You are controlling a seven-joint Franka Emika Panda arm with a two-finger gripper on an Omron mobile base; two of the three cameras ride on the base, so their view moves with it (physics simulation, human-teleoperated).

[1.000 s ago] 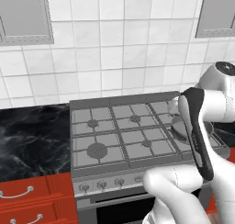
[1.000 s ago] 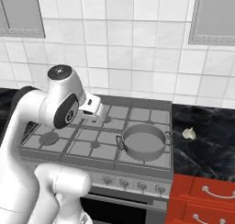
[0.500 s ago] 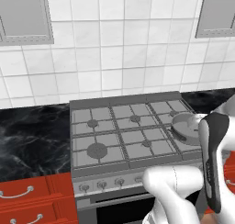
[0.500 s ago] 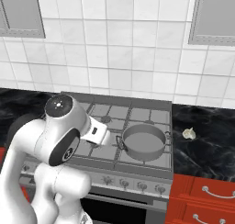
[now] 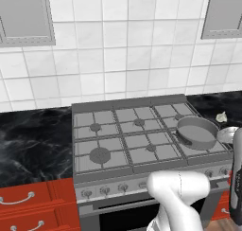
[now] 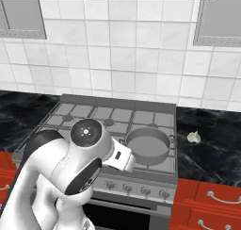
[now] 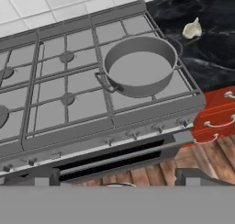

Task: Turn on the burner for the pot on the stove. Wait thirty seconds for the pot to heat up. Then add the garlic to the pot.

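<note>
Pot (image 7: 140,67): dull grey metal, matt, smooth walls. Stove (image 7: 69,126): grey brushed-looking metal, darker matt grates. Garlic (image 7: 192,29): off-white, lumpy skin. Counter (image 7: 206,16): glossy black marbled stone. Drawers (image 7: 218,113): glossy red, metal handles. Backsplash (image 5: 123,64): smooth white tile. Floor (image 7: 215,159): wood planks.

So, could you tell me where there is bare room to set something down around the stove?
The black counter left of the stove is bare. On the right, counter lies free in front of the garlic. The pot takes the front right burner; the other grates are bare.
</note>
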